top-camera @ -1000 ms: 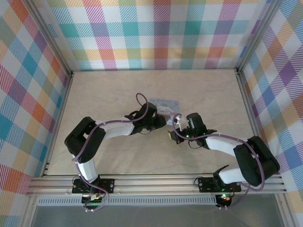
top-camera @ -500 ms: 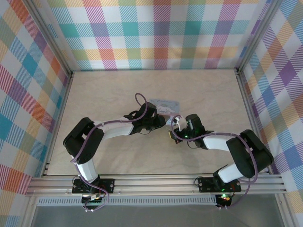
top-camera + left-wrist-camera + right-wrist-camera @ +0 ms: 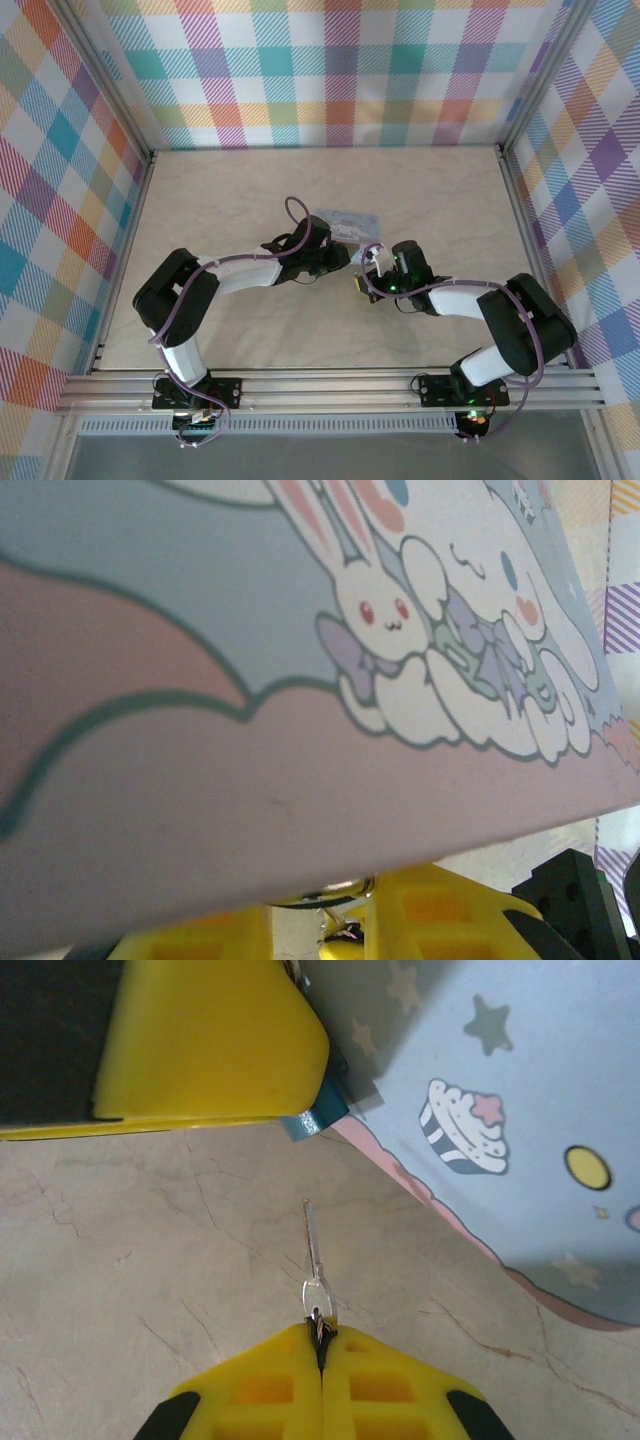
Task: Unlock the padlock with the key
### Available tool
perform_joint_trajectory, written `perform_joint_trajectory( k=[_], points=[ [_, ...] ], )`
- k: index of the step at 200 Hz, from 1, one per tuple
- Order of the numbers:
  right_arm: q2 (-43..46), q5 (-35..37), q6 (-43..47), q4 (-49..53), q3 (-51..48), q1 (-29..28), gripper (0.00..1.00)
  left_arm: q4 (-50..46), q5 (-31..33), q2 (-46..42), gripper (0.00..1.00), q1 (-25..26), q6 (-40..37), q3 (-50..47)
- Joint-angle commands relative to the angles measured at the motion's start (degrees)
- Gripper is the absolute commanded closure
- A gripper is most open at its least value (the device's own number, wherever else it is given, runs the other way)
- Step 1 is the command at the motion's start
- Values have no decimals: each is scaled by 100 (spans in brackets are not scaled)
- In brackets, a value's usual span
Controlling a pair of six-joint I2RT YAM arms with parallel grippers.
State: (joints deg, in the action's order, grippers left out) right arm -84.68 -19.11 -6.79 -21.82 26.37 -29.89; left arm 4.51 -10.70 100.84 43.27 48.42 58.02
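My right gripper [image 3: 321,1332] is shut on the head of the small metal key [image 3: 314,1260]. Its blade points forward over the table toward a dark blue corner of the padlock [image 3: 318,1120]. That corner pokes out from under a yellow finger [image 3: 200,1050] of my left gripper. In the left wrist view the thin shackle [image 3: 335,892] sits between the fingers of my left gripper [image 3: 320,920], which is shut on the padlock. The key tip stops short of the padlock. From above, the left gripper [image 3: 345,258] and the right gripper [image 3: 362,285] nearly meet beside the tin.
The pale blue cartoon-printed tin box [image 3: 350,220] lies just behind both grippers, and its lid [image 3: 300,630] looms over the left wrist camera. Its edge [image 3: 520,1110] runs along the right of the key. Plaid walls enclose the marble-look table [image 3: 230,190].
The right arm has drawn in slightly to the left, its elbow folding closer. The left arm has held still with the padlock.
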Motion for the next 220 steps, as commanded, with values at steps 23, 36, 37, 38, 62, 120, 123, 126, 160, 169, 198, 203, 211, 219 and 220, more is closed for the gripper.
perform_joint_trajectory(
  k=[23,36,37,38,62,120,123,126,160,169,198,203,211,219,220],
  points=[
    [118,-70,7,-149,237,-35,100,8,-29,-286,78,71,-9,112],
    [143,-41,3,-164,243,-30,100,7,-18,-283,78,76,-17,113],
    [140,-40,3,-160,244,-32,100,6,-19,-283,78,77,-17,109],
    [142,-40,7,-158,245,-33,100,6,-19,-284,78,72,-17,111],
    [110,-5,38,-77,321,-35,100,-1,-29,-280,78,76,-11,108],
    [101,110,46,-44,326,-34,100,-18,-37,-275,78,77,-26,115],
    [102,110,39,-60,317,-34,100,-20,-37,-269,78,73,-26,125],
    [101,110,37,-64,320,-33,100,-28,-38,-270,78,76,-26,122],
    [57,187,81,65,324,-34,100,-28,-20,-271,78,72,-22,131],
    [63,197,81,77,292,-35,100,-41,-9,-278,78,77,-26,131],
    [75,231,116,160,241,-35,100,-65,17,-287,78,71,-45,131],
    [75,241,124,169,238,-35,100,-72,15,-284,78,72,-52,144],
    [67,241,125,180,237,-35,100,-81,16,-288,78,70,-52,144],
    [66,242,118,170,224,-35,100,-78,17,-284,78,72,-52,148],
    [66,241,117,170,222,-35,100,-76,20,-289,78,70,-52,148]
  ],
)
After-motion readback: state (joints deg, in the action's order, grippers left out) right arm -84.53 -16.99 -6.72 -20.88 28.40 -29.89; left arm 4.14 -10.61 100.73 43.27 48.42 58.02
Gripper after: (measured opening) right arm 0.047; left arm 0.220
